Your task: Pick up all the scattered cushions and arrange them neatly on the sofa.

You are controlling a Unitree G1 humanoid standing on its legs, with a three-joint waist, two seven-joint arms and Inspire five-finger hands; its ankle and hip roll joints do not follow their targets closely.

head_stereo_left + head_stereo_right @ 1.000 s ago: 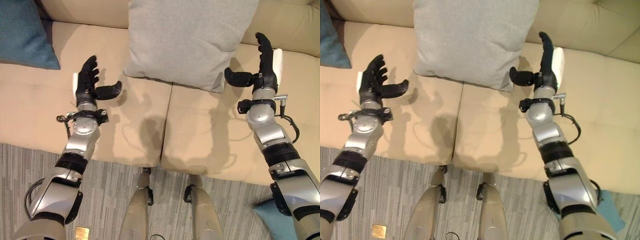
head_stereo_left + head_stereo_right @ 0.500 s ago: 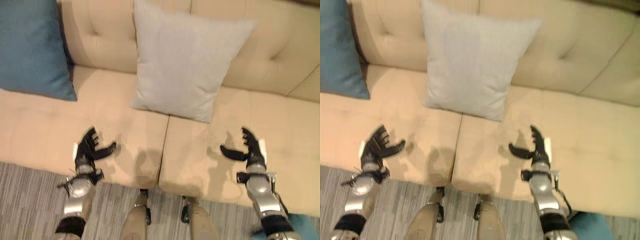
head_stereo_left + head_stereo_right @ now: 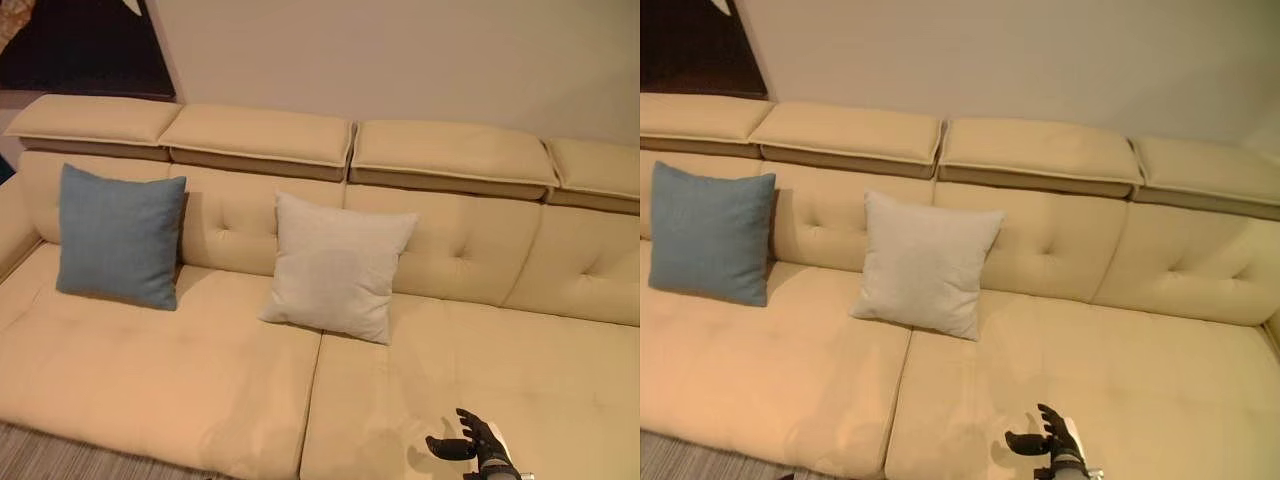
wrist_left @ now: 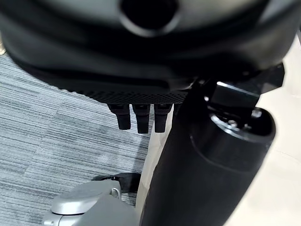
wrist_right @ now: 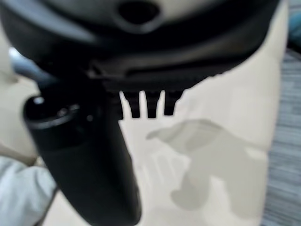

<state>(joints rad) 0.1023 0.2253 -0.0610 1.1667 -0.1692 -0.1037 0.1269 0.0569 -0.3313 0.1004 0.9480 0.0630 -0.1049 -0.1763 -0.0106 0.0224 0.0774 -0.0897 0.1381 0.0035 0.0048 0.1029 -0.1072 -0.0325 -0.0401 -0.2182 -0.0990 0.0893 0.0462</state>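
Cushions, blue point(image 3: 118, 236) and grey point(image 3: 338, 267), lean upright against the sofa point(image 3: 180, 370) backrest.

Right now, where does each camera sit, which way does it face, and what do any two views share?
Left eye: on the head, facing the sofa; blue cushion, grey cushion, right hand low.
Right eye: beside it, sharing that scene.
Left wrist: on the left arm, along the left hand toward carpet and sofa edge.
Right wrist: on the right arm, along its hand over the sofa seat, which the eye views share.
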